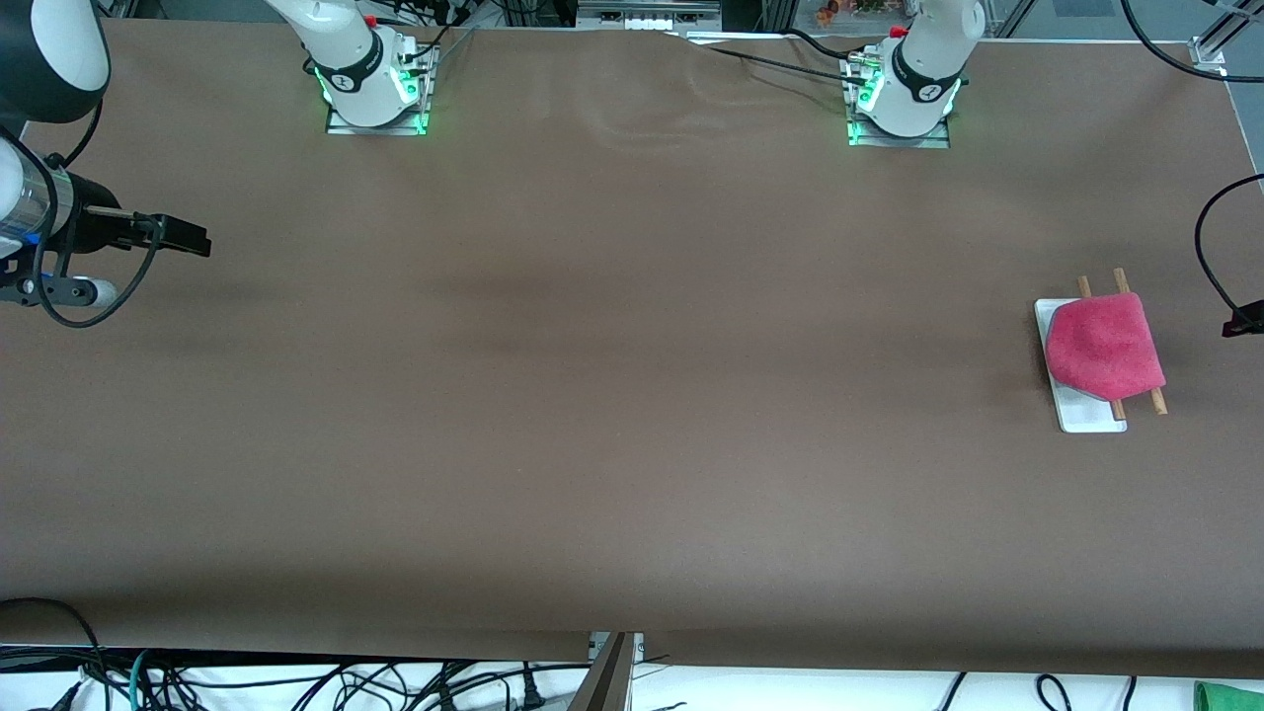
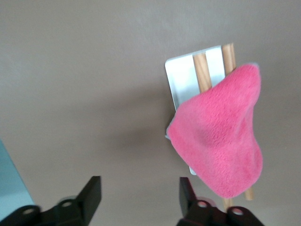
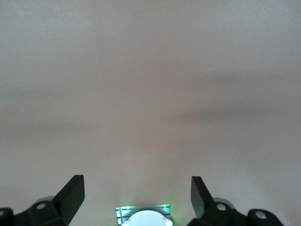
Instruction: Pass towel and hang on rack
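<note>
The pink-red towel [image 1: 1104, 346] lies draped over the two wooden rods of the rack [image 1: 1086, 415], near the left arm's end of the table. The rod ends stick out from under the cloth. In the left wrist view the towel [image 2: 221, 136] covers most of the rack [image 2: 181, 80]. My left gripper [image 2: 139, 195] is open and empty, up in the air beside the rack; only a dark tip of it [image 1: 1246, 321] shows at the front view's edge. My right gripper [image 1: 183, 237] is open and empty [image 3: 137, 193] over bare table at the right arm's end.
The brown table cover [image 1: 612, 395] spreads wide between the two grippers. The idle arms' bases [image 1: 373, 84] [image 1: 904, 94] stand along the table edge farthest from the front camera. One idle arm's base [image 3: 143, 217] shows in the right wrist view. Cables hang below the nearest table edge.
</note>
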`<state>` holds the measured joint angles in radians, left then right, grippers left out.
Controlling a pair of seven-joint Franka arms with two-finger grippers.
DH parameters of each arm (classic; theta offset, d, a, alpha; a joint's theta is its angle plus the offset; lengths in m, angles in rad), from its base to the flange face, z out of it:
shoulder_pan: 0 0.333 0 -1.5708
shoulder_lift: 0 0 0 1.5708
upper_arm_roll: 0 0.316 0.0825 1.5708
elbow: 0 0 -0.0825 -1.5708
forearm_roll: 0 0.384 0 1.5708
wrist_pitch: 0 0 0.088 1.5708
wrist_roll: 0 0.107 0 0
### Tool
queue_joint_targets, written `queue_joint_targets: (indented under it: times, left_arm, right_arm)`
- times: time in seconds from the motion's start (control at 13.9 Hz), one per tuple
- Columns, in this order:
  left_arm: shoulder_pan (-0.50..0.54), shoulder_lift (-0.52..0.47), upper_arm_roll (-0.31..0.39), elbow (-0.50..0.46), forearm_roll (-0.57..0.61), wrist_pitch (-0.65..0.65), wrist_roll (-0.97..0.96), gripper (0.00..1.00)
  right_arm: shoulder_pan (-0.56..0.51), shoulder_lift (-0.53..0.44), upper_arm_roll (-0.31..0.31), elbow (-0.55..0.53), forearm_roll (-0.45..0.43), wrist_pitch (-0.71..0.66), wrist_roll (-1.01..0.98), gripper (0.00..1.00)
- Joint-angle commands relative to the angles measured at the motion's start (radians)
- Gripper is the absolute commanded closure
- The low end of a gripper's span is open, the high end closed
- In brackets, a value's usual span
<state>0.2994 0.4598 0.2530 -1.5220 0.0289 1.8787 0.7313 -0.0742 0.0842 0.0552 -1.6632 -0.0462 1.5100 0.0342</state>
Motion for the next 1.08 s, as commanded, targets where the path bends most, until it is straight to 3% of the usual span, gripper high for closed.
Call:
queue_joint_targets:
  times: [0.0,0.22,0.36,0.58,0.79,1.01]
  left_arm:
    - [-0.011,-0.142,-0.050,-0.024,-0.064,-0.004,-0.061,0.00]
    - [-0.095,-0.278,-0.099,-0.114,-0.069,-0.049,-0.255,0.00]
    - [-0.103,-0.341,-0.179,-0.174,-0.069,-0.055,-0.390,0.00]
    - [-0.205,-0.368,-0.207,-0.181,-0.063,-0.089,-0.542,0.00]
    - [-0.243,-0.424,-0.248,-0.223,-0.061,-0.116,-0.634,0.00]
    - [-0.252,-0.506,-0.363,-0.271,-0.032,-0.182,-0.708,0.00]
  right_arm:
    - [-0.009,-0.034,0.012,-0.023,-0.014,0.013,-0.023,0.00]
    - [-0.009,-0.011,0.012,0.026,-0.006,-0.004,-0.022,0.00]
    - [-0.006,0.009,0.012,0.071,-0.006,-0.037,-0.019,0.00]
    - [-0.009,0.006,0.005,0.076,-0.004,-0.039,-0.011,0.00]
    - [-0.009,-0.003,-0.037,0.086,-0.004,-0.039,-0.017,0.00]
    - [0.008,-0.009,-0.040,0.126,0.023,-0.042,-0.033,0.00]
